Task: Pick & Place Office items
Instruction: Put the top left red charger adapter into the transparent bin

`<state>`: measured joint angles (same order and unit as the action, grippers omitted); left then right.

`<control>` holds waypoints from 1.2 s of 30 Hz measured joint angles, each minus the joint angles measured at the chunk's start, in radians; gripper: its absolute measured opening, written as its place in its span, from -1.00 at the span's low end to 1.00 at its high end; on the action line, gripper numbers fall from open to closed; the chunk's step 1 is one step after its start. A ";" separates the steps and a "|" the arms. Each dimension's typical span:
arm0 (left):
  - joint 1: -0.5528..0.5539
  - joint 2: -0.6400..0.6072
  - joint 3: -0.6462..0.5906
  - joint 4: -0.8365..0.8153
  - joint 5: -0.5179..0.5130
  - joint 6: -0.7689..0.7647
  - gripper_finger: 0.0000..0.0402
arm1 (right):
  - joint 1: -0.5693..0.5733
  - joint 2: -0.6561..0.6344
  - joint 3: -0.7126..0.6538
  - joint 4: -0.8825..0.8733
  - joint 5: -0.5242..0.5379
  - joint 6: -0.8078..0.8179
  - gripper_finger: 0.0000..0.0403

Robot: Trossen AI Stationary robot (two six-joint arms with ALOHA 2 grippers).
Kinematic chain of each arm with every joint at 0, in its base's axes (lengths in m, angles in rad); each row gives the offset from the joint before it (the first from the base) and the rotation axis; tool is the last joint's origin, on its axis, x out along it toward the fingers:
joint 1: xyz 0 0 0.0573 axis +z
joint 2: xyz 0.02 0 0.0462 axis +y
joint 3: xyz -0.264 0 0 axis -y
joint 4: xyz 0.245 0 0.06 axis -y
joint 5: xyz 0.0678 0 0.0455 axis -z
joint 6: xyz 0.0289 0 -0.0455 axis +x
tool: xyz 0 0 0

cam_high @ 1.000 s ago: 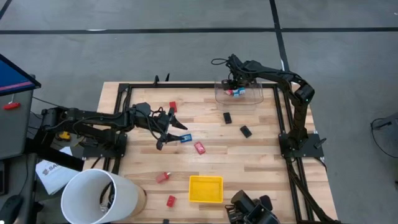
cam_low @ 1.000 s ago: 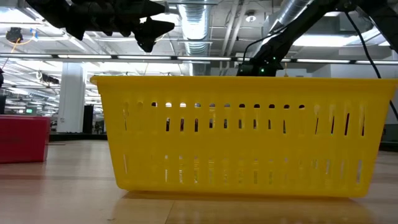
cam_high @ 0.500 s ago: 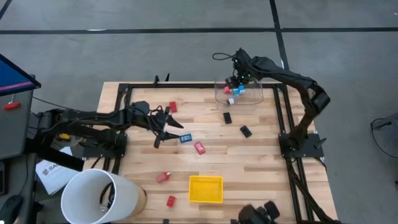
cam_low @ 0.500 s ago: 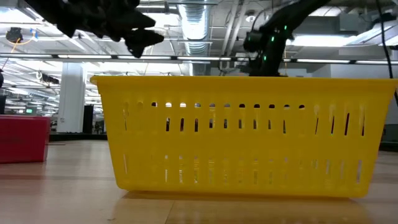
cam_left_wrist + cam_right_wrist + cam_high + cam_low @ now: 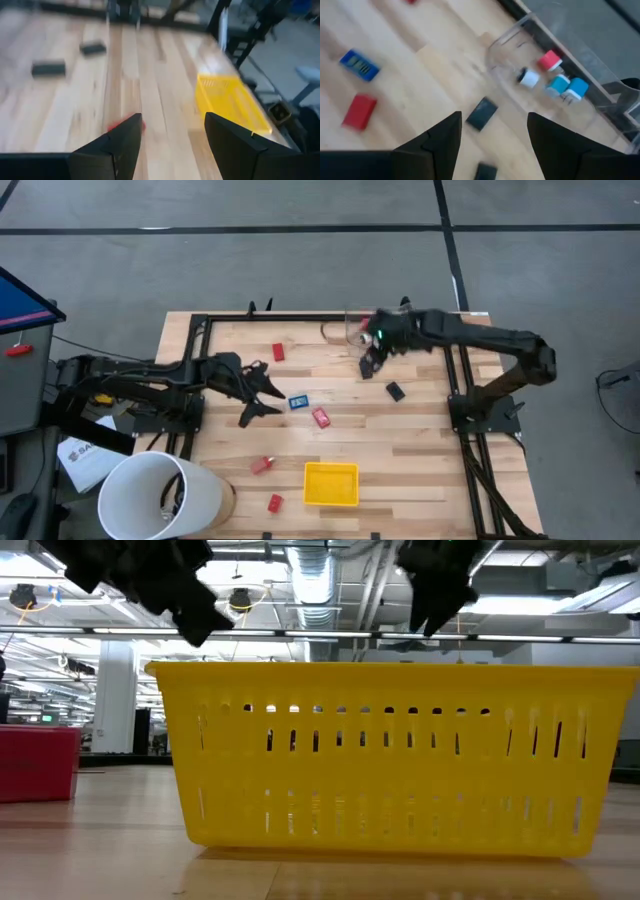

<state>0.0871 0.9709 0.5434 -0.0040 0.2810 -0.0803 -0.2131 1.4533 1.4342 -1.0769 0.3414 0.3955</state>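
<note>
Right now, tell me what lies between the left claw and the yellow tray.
In the high view, one red piece sits on the bare wood between the left claw and the yellow tray; a blue piece lies beside the claw.

Grey concrete floor [image 5: 300, 250] around tabletop, crossed by dark seam lines. Light wooden plank tabletop [image 5: 400, 450] edged by black metal frame [image 5: 205, 330]. White cylindrical bin [image 5: 160, 495] at near left corner. Dark grey desk with blue-lit monitor [image 5: 20, 305] at far left edge. White paper sheet [image 5: 80, 460] beside bin. In low view: open industrial ceiling, silver ventilation ducts [image 5: 320, 585], long strip lights [image 5: 60, 632]. White column [image 5: 115, 685] at left, in room behind.
</note>
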 joint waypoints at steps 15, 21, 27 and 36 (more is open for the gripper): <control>-0.242 0.004 0.000 -0.179 -0.173 -0.205 0.06 | 0.666 0.025 0.000 -0.270 0.326 0.570 0.08; -0.469 0.004 -0.001 -0.235 -0.472 -0.292 0.06 | 0.830 0.067 0.000 -0.318 0.413 0.783 0.08; -0.637 0.050 -0.001 -0.361 -0.728 -0.515 0.06 | 0.908 0.100 -0.001 -0.377 0.451 0.933 0.08; -0.728 0.283 0.015 -0.387 -0.712 -0.780 0.06 | 0.926 0.103 -0.001 -0.418 0.469 1.005 0.08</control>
<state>-0.6405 1.2535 0.5581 -0.3912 -0.4314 -0.8602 0.7124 1.5566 1.4334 -1.4949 0.8104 1.4007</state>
